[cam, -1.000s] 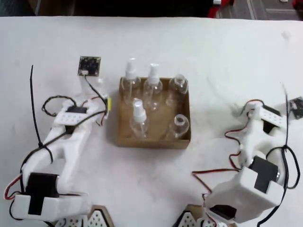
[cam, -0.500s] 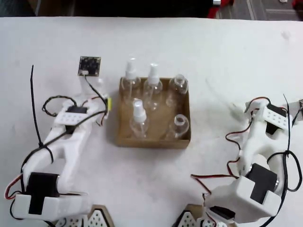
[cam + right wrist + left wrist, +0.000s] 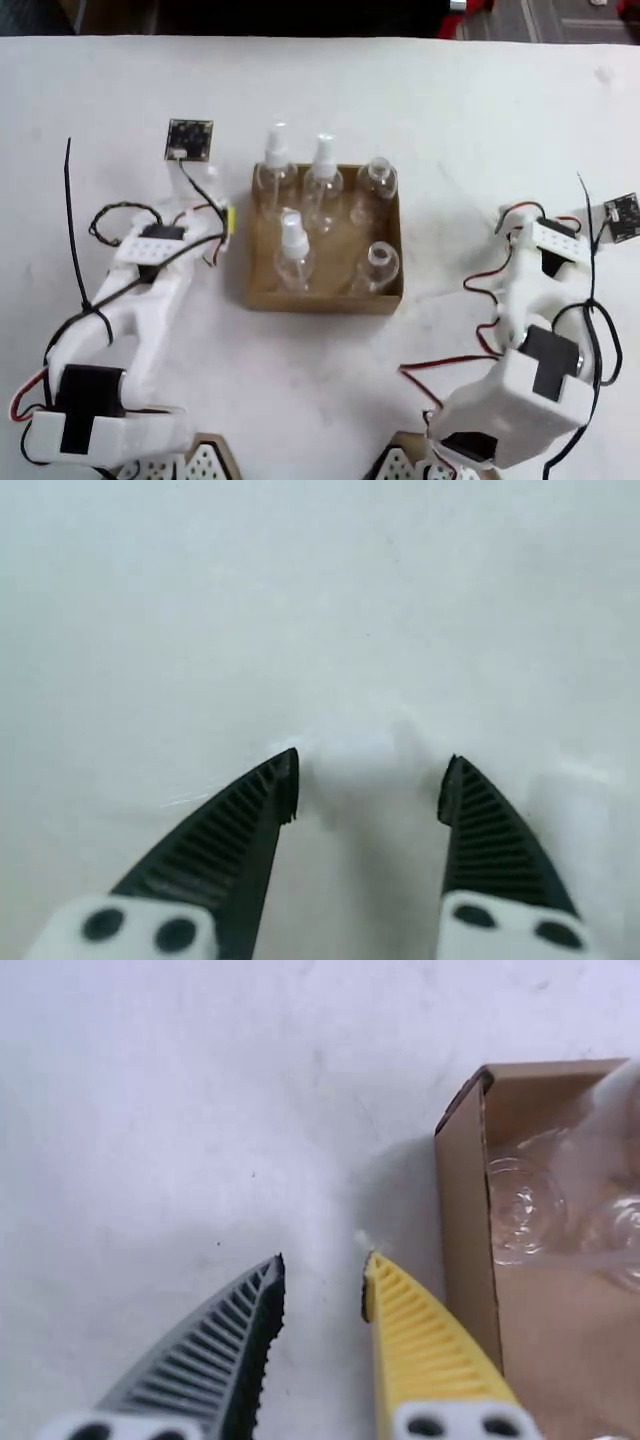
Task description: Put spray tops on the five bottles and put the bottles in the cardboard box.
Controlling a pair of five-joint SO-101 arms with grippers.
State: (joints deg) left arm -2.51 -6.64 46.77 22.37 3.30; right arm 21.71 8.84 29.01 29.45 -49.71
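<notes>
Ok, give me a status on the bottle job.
Done: all five bottles are in the cardboard box, three with spray tops. In hand: nothing; left gripper and right gripper are open, empty. Remaining: the far right bottle and near right bottle lack tops.

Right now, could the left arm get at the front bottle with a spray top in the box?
Probably yes. The left gripper is open and empty right beside the cardboard box, and that bottle stands nearest it with nothing over its top.
</notes>
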